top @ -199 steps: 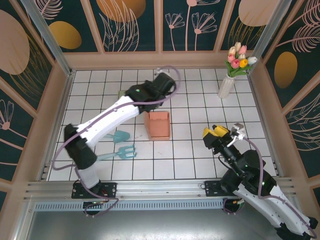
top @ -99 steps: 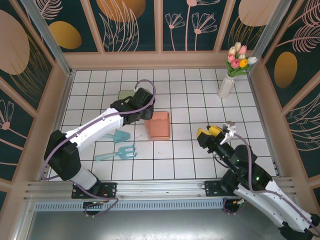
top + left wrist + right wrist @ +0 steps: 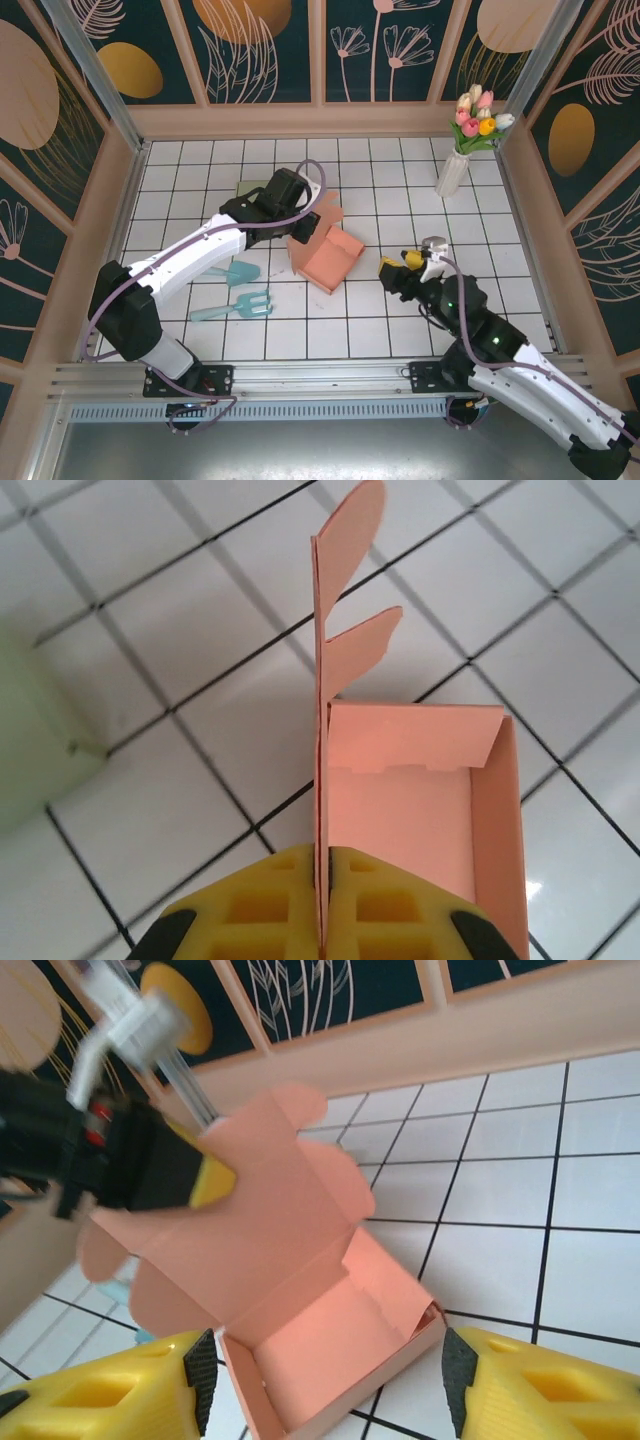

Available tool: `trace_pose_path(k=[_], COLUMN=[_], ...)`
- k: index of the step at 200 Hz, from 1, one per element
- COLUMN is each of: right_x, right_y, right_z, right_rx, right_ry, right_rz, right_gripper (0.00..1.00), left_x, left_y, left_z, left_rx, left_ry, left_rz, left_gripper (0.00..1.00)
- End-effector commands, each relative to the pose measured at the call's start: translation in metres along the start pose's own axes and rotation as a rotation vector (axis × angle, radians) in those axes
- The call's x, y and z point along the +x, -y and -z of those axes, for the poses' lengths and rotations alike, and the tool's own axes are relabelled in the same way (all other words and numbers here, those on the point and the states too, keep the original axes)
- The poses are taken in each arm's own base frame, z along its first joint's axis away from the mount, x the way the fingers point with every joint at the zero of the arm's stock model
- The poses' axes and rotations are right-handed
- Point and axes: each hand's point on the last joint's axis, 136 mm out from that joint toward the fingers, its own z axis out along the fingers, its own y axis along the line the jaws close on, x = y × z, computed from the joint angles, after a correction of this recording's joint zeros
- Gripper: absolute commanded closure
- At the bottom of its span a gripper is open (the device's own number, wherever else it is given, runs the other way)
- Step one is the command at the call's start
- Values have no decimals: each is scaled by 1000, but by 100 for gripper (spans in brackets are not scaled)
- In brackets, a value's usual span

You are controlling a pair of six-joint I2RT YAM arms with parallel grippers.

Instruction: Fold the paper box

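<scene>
Hand fork (image 3: 243,304), teal: flat on tiled table (image 3: 340,330), near left.
Trowel (image 3: 240,272), teal: just behind fork.
Right claw (image 3: 391,276): jaws wide, nothing between them; pointed at box from right, near but apart.
Paper box (image 3: 335,262), salmon card: centre of table, tray open upward, lid raised.
Left claw (image 3: 303,226): closed tight on upright lid (image 3: 322,730), card edge pinched between yellow fingertips (image 3: 250,910).
Green block (image 3: 248,188): behind left claw.
Vase (image 3: 451,174) with tulips (image 3: 478,112): far right corner.

No lettering, labels, brands, numbers or signs for you to read anywhere in these views.
</scene>
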Motion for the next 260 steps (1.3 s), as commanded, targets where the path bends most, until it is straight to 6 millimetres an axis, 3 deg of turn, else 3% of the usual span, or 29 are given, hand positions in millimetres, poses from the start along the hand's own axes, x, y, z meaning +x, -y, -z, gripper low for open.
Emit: trace_pose_path(k=[1,35,65,88,107,177,224,260], right_x=[-8,12,13,30,46,91,107,121], right_y=[-11,-16,6,19,14,57,45,48], right_z=[-12,-41,-50,-55,-55,-51,-52,-52], right_rx=[-17,-57,-23,-25,-92,-22,-135,-126], right_ry=[-27,-170,-202,-251,-279,-318,-336,-366], right_rz=[19,7,-55,-111,-152,-336,-412,-428], right_gripper=[37,39,40,43,46,52,68,70], left_x=[-10,-12,-9,-4,0,21,29,30], left_y=[29,47,57,61,63,67,69,69], left_z=[16,25,17,1,-10,-20,-27,-29], left_rx=[159,265,332,365,388,447,467,473], left_ry=[19,38,67,66,46,16,-1,-8], left_rz=[-275,-446,-506,-526,-540,-570,-555,-550], left_gripper=[91,91,90,89,89,89,88,88])
